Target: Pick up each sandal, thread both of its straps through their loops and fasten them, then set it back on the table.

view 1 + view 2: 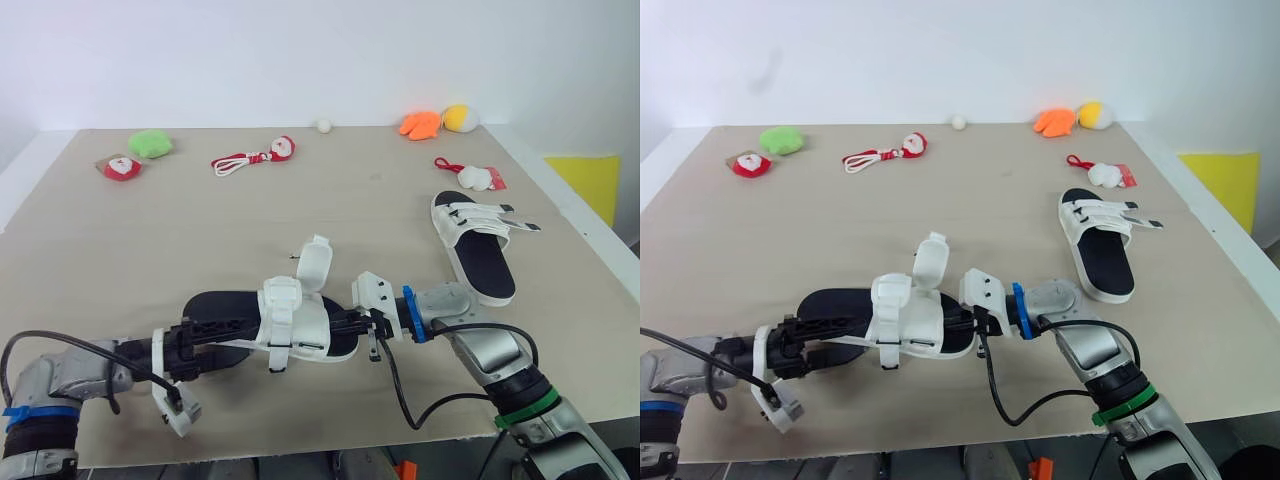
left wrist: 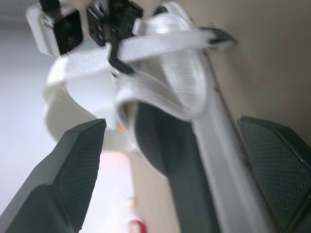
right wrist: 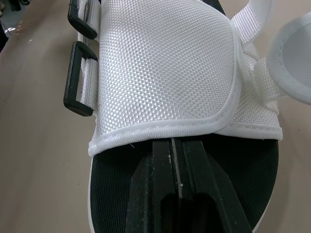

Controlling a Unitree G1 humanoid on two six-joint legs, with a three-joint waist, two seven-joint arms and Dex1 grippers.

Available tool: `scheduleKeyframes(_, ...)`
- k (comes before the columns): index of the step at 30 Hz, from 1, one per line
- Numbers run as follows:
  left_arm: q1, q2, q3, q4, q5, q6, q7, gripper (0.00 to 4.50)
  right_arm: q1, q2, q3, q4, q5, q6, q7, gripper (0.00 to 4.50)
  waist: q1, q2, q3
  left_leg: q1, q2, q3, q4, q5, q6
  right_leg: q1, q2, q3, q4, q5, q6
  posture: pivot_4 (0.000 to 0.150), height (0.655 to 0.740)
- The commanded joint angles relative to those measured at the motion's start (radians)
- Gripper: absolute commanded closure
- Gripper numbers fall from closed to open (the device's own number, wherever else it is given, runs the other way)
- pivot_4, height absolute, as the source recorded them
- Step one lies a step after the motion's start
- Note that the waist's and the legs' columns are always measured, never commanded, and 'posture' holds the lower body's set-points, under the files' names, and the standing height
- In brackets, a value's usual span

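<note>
Ahead of me a wide table [image 1: 200,230] under beige cloth, with a white border [image 1: 562,192] down its right side, runs to a plain white wall [image 1: 300,50] at the far end, evenly lit, and a yellow patch [image 1: 588,180] lies beyond its far right edge.

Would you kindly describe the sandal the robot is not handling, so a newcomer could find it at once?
On the beige table, follow the robot's right side. Just nearer than the small white and red toy lies a sandal with black footbed and white straps. Unlike the other sandal at the front edge, nothing touches it.
</note>
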Motion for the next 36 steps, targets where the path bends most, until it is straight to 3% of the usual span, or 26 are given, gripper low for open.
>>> scheduleKeyframes(1,-0.026,-0.022,-0.004,-0.047,0.111,-0.003,0.106,0.01,0.010,-0.014,0.024,0.052,-0.056,0.021,-0.013,4.50,0.000,0.000,0.000,0.000,0.000,0.000,0.000,0.000,0.000,0.000,0.000,0.000,0.000,0.000,0.001,0.150,0.7400)
scheduleKeyframes(10,-0.039,-0.017,-0.085,-0.076,0.245,-0.003,0.278,0.01,0.005,-0.016,0.021,0.052,-0.055,0.021,-0.012,4.50,0.000,0.000,0.000,0.000,0.000,0.000,0.001,0.000,0.001,0.001,0.000,0.001,0.000,0.003,0.005,0.150,0.7400)
scheduleKeyframes(23,0.017,0.037,-0.070,-0.102,0.263,0.034,0.468,0.01,0.012,-0.019,0.017,0.042,-0.053,0.026,-0.016,4.50,0.000,0.000,0.000,0.000,0.000,0.000,0.001,0.000,0.001,0.001,0.000,0.001,0.000,0.004,0.006,0.150,0.7400)
scheduleKeyframes(30,0.061,0.095,-0.090,-0.154,0.391,0.055,0.612,0.01,0.006,-0.016,0.023,0.053,-0.058,0.018,-0.010,4.50,0.000,0.000,0.000,0.000,0.000,0.000,0.001,0.000,0.001,0.001,0.000,0.001,0.000,0.003,0.006,0.150,0.7400)
scheduleKeyframes(36,0.076,0.149,-0.206,-0.223,0.529,0.164,0.796,0.01,-0.005,-0.013,0.025,0.063,-0.057,0.016,-0.008,4.50,0.000,0.000,0.000,0.000,0.000,0.001,0.001,0.001,0.001,0.001,0.000,0.001,0.001,0.002,0.002,0.150,0.7400)
